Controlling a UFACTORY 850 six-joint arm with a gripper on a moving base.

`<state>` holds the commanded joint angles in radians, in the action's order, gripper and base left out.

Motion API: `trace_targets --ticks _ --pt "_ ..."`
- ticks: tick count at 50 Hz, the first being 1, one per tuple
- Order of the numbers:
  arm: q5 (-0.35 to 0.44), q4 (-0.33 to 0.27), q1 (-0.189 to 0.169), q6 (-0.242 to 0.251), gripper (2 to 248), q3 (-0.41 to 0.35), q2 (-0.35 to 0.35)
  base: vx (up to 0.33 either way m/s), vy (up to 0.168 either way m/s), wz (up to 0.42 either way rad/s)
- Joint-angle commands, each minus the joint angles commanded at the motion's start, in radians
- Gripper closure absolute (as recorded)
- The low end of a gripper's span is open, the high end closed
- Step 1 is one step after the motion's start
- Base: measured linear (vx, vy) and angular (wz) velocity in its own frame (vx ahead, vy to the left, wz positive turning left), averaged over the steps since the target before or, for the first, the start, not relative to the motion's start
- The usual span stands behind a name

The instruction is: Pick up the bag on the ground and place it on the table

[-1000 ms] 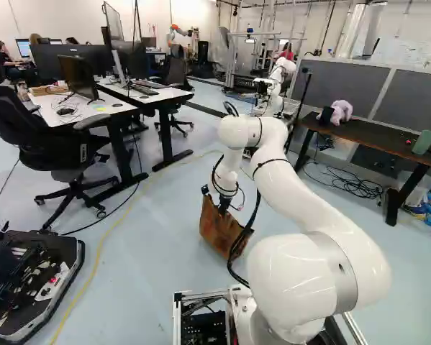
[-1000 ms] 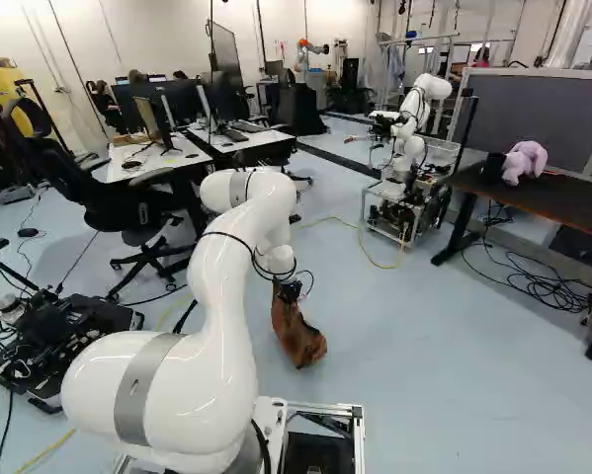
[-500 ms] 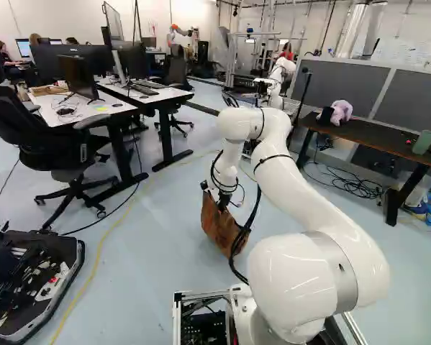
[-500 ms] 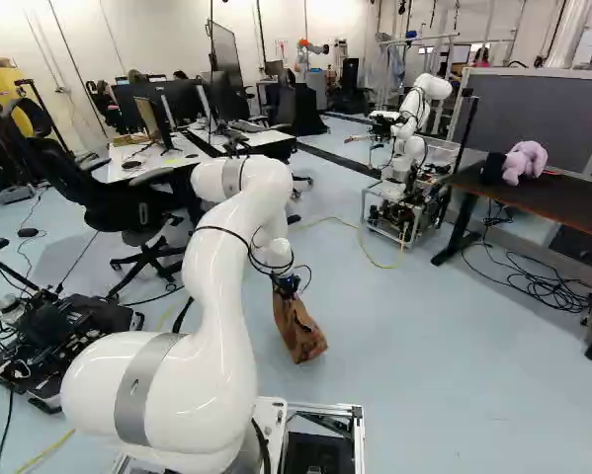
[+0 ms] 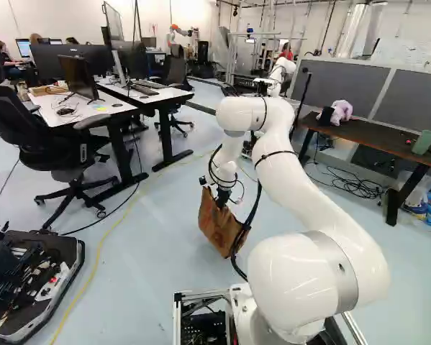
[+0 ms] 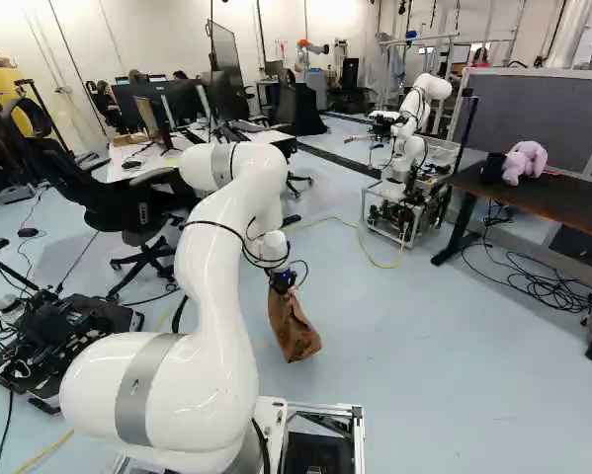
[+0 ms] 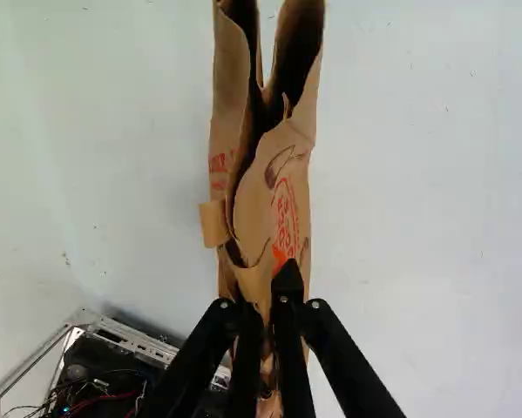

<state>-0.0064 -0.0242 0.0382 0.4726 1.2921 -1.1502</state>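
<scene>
In the left base view my gripper points down at the top edge of the brown paper bag. The right base view shows the bag hanging tilted below the wrist. Seen from the wrist, the gripper is shut on the bag's rim, the paper pinched between its fingers, and the bag stretches ahead with its mouth partly parted. A dark table stands at the right of the right base view.
On the dark table lie a purple plush toy and a green cup. Another robot stands beyond the bag. An office chair, white desks and a black equipment platform are to the left.
My arm has risen and drawn back slightly, and the bag has moved with the gripper, shifting a little up in the base views. The base has not moved.
</scene>
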Motion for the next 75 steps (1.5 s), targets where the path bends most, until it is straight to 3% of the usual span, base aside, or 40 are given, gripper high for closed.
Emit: trace_targets --ticks 40,75 --pt "-0.091 0.129 0.028 0.000 229 -0.150 0.167 0.000 0.000 0.000" --pt "-0.107 0.139 0.036 0.000 229 -0.321 0.339 0.000 0.000 0.000"
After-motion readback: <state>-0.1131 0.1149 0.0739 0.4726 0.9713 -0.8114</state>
